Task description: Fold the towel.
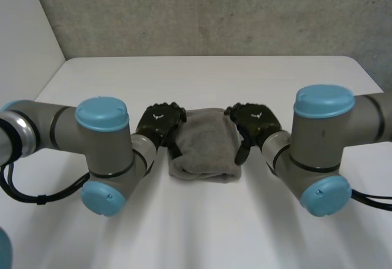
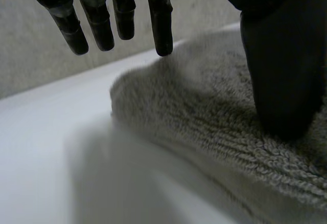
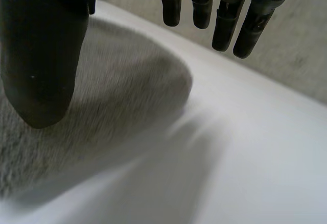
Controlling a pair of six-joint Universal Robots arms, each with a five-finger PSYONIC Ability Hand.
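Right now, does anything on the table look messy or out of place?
Nothing stands out. The grey towel lies folded between the open left robot hand and right robot hand, its near edge slightly uneven.

Left hand, right hand flank towel; far table free.

One grey towel lies in a single bundle on one white tabletop. Two black hands sit beside it, one left hand and one right hand. Two grey arms reach in, the left arm and the right arm.
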